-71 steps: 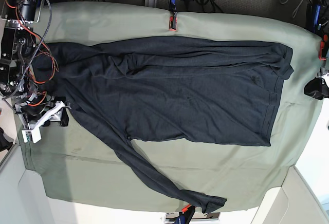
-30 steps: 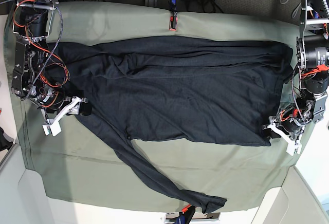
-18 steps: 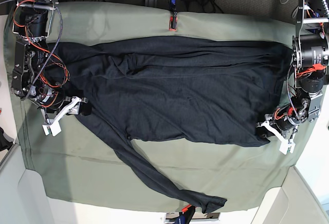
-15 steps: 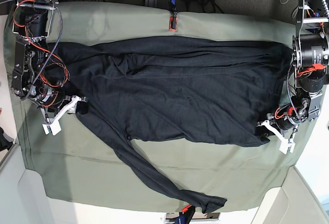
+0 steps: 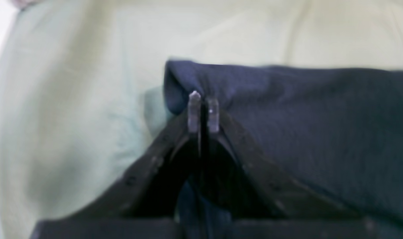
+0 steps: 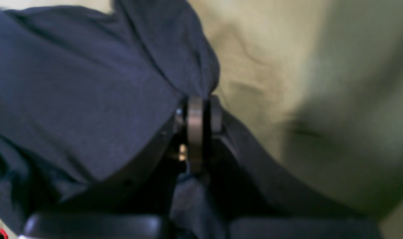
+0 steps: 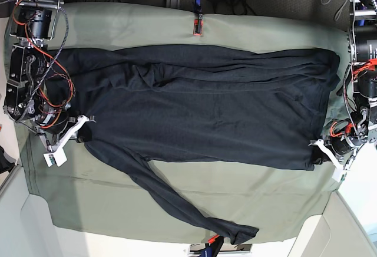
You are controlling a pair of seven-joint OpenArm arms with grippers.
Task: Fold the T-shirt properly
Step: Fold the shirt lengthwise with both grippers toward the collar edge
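Left wrist view: one left pincer [image 5: 203, 108], its two fingers pressed together on a corner fold of the single T-shirt [image 5: 321, 126], with bare green cloth [image 5: 72, 99] beyond that corner. Right wrist view: one right pincer [image 6: 200, 114], likewise clenched on a bunched edge of the T-shirt [image 6: 72, 99], green cloth [image 6: 321, 83] free beside it. Base view: one T-shirt [image 7: 200, 109] spread lengthwise across the cloth-covered counter [image 7: 118, 201], two arms low at its opposite ends, left pincer [image 7: 323, 152] and right pincer [image 7: 79, 130] each at a near corner, one sleeve trailing to the counter's near edge.

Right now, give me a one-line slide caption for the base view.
Both arms pinch the dark T-shirt on the green cloth: right gripper at one end, left gripper at the other.
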